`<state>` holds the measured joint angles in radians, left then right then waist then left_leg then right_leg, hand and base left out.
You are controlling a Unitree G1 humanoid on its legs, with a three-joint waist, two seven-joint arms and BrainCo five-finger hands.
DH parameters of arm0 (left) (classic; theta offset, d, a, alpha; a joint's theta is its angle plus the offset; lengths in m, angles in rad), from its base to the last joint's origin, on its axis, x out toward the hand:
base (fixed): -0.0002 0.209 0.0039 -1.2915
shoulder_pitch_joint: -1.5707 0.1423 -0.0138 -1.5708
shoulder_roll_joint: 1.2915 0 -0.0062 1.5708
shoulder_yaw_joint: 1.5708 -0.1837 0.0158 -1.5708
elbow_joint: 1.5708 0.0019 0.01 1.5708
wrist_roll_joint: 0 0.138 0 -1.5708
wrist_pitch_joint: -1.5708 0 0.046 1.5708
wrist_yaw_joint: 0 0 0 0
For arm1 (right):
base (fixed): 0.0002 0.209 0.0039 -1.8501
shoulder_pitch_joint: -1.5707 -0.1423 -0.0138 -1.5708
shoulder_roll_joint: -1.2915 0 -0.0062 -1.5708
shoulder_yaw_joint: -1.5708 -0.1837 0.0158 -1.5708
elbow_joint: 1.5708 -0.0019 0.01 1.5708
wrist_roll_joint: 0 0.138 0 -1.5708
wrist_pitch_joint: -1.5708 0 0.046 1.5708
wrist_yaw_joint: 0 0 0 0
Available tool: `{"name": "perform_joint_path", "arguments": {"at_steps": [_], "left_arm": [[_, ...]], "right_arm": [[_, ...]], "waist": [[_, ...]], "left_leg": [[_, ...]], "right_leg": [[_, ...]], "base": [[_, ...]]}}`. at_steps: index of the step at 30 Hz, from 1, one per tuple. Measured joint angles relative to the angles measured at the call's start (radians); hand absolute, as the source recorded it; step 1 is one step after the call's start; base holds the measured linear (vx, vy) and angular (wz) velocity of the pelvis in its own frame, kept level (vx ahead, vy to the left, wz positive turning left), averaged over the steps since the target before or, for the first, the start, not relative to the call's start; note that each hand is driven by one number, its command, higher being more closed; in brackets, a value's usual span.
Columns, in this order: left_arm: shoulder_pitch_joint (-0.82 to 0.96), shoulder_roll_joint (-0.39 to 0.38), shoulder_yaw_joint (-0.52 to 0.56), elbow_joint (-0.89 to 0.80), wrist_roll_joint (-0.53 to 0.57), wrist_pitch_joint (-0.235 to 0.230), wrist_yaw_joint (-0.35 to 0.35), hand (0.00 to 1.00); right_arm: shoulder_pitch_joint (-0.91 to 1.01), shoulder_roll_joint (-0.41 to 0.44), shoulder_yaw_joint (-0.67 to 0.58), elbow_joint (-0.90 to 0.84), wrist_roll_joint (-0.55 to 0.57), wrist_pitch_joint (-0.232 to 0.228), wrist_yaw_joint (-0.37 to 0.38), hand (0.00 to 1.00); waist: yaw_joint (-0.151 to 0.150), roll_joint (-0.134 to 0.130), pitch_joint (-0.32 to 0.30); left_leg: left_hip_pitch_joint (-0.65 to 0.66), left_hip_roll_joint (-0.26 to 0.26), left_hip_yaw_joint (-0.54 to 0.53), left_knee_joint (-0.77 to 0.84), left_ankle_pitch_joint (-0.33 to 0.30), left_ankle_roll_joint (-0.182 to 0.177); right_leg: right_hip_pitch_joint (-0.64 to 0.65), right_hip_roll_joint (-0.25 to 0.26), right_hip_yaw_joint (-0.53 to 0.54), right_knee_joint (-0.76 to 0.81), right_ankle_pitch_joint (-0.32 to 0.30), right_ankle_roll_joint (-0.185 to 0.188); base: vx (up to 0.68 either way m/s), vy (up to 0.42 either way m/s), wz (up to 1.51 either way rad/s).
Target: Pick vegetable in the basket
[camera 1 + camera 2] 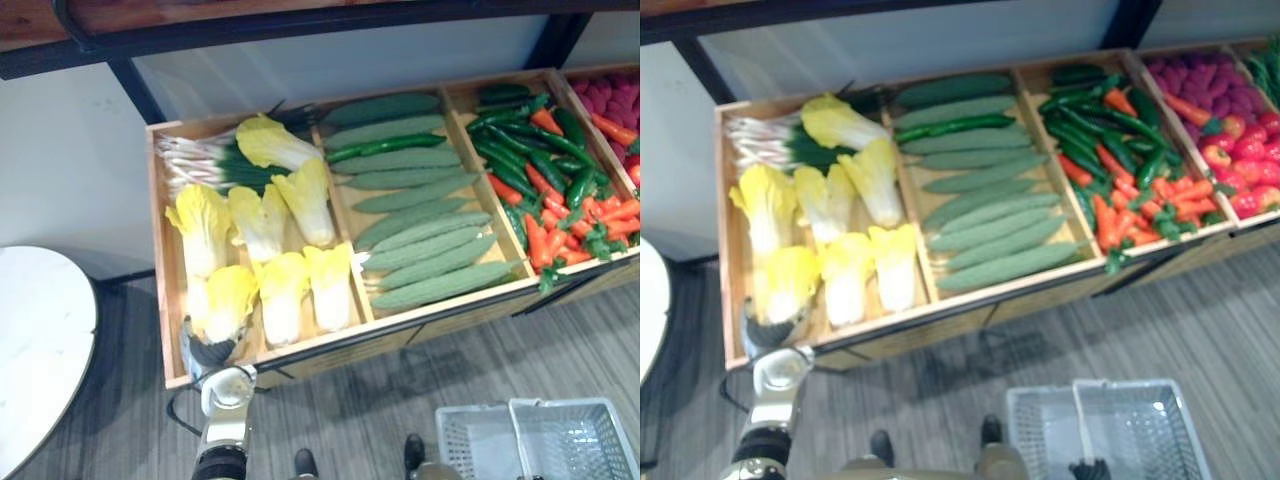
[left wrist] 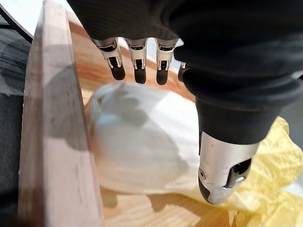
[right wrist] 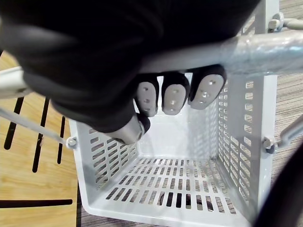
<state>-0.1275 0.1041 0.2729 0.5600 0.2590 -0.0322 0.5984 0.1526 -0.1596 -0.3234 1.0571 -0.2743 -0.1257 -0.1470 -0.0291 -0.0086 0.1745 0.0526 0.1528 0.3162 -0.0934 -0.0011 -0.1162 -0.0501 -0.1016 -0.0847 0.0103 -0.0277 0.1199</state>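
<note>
left wrist view: left hand (image 2: 222,61) over cabbage (image 2: 142,142), crate wall (image 2: 52,137) just beside

Landmark: long wooden display stand (image 1: 157,250), split into compartments by partitions.
Behind it, a plain pale wall (image 1: 60,170).
Above it, a dark metal rail (image 1: 200,35) under a brown wooden shelf (image 1: 30,20); a dark slanted post (image 1: 135,92) drops behind the stand.
In front, a grey wood-grain plank floor (image 1: 560,340).
Left of the stand, a round white table (image 1: 35,340), partly in view.
</note>
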Motion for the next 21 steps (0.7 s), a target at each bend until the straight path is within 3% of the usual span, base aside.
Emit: {"name": "perform_joint_path", "arguments": {"at_steps": [10, 11, 21], "left_arm": [[-0.082, 0.059, -0.001, 0.108, 0.000, 0.010, -0.011, 0.00], [-0.088, 0.062, -0.001, 0.112, 0.002, 0.010, -0.008, 1.00], [-0.145, 0.145, -0.023, 0.193, 0.171, 0.045, -0.015, 1.00]], "right_arm": [[-0.041, -0.016, 0.018, 0.000, 0.004, -0.010, -0.016, 1.00], [-0.048, -0.021, 0.019, -0.001, 0.005, -0.011, -0.016, 1.00], [-0.067, -0.032, 0.043, 0.001, 0.008, -0.014, -0.018, 1.00]], "waist": [[-0.009, 0.003, 0.046], [-0.008, 0.005, 0.049], [0.003, 0.010, 0.066]], "left_leg": [[-0.044, 0.000, 0.011, 0.026, -0.002, 0.002], [-0.053, 0.000, 0.014, 0.027, -0.002, 0.002], [-0.065, -0.003, 0.027, 0.029, 0.001, 0.005]], "right_leg": [[-0.058, -0.002, 0.027, 0.026, 0.005, -0.002], [-0.070, -0.001, 0.031, 0.025, 0.011, -0.002], [-0.082, -0.002, 0.041, 0.007, 0.035, 0.000]], "base": [[-0.02, -0.008, -0.07], [-0.04, -0.013, -0.13], [-0.02, -0.007, -0.04]]}}
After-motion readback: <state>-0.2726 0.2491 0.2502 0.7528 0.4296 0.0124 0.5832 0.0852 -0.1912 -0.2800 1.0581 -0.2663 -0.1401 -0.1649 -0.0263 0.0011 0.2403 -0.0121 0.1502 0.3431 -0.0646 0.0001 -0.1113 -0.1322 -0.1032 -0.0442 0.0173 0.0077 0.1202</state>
